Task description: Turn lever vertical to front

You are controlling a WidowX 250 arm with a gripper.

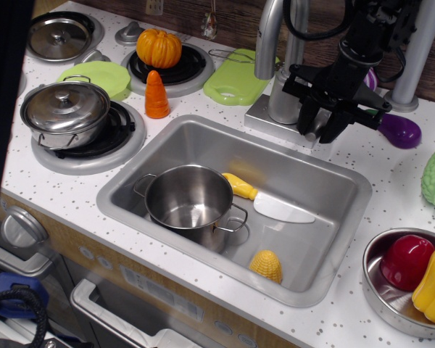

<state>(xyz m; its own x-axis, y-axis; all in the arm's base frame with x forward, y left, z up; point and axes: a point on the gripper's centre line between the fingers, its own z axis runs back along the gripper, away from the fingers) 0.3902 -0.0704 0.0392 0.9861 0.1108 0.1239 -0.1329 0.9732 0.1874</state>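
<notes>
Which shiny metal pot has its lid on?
The steel pot on the left stove burner wears a knobbed lid. The steel pot standing in the sink is open and looks empty.
</notes>
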